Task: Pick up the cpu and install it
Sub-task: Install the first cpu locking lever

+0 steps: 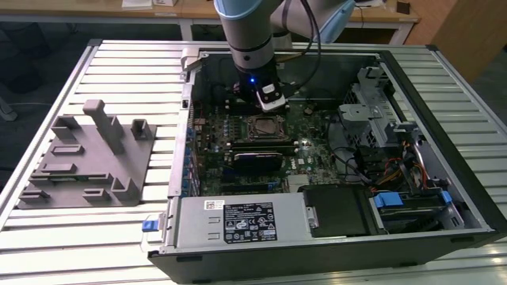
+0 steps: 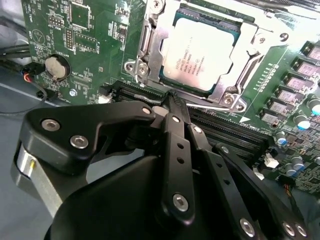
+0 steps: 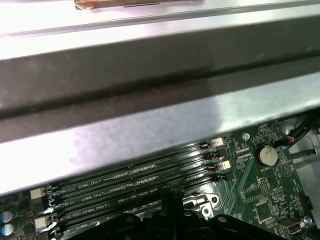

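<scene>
1. Your hand (image 2: 170,102) has its fingers pressed together with nothing between them. In the second wrist view the tips meet in a point right at the edge of the socket frame (image 2: 150,47), over the memory slots (image 2: 225,132).
2. The cpu (image 2: 199,52) is already sitting in the socket, pale silver top facing up, flat inside the metal frame. It's just beyond the fingertips, not touching them as far as you can see.
3. In the exterior view the arm (image 1: 249,29) comes down into the open computer case (image 1: 333,237), and the socket with the cpu (image 1: 260,126) sits just below the hand, at about 6 o'clock from it.
4. A coin battery (image 2: 55,67) sits on the green motherboard (image 2: 95,30) at roughly 9 o'clock from the cpu in the second wrist view.
5. The first wrist view shows the memory slots (image 3: 140,182) and the same coin battery (image 3: 266,155), plus the case's metal wall (image 3: 150,95) running across.
6. On the slatted surface (image 1: 127,65), the grey fixture block (image 1: 83,160) sits well apart from the case, at the exterior view's left.
</scene>
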### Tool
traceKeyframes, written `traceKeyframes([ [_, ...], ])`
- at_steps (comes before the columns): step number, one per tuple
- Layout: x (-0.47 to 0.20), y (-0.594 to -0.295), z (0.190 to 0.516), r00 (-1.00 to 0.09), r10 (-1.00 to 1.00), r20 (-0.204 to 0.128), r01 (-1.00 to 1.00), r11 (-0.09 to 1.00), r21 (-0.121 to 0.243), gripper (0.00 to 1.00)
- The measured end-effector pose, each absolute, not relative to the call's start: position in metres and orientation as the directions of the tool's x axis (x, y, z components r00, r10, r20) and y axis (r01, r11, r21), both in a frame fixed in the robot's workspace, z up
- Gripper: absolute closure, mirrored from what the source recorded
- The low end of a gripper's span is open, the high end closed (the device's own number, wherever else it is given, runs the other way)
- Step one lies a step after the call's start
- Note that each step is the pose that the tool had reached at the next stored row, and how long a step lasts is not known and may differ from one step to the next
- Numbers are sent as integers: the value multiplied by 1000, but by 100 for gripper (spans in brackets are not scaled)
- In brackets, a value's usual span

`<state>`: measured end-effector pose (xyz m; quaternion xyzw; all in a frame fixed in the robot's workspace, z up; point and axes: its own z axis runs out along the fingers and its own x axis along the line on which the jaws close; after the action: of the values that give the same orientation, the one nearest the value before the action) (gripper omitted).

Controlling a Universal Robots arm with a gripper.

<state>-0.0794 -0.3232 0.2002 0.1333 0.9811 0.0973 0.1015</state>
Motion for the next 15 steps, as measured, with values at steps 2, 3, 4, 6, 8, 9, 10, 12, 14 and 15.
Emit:
traceKeyframes([
  [2,-79,-323,200,-943,284,-171,243,944,224,89],
  [3,-79,-323,200,-943,285,-169,244,943,228,89],
  [4,-79,-323,200,-943,287,-168,245,941,232,89],
  [6,-79,-323,200,-943,290,-164,248,939,239,89],
  [8,-79,-323,200,-942,293,-161,250,937,242,89],
  [9,-79,-323,200,-942,295,-160,252,937,243,89],
  [10,-79,-323,199,-942,297,-159,254,936,243,89],
  [12,-79,-323,198,-941,300,-158,257,935,243,89],
  [14,-79,-323,197,-940,302,-157,260,935,243,89],
  [15,-79,-323,196,-940,303,-157,260,934,243,89],
])
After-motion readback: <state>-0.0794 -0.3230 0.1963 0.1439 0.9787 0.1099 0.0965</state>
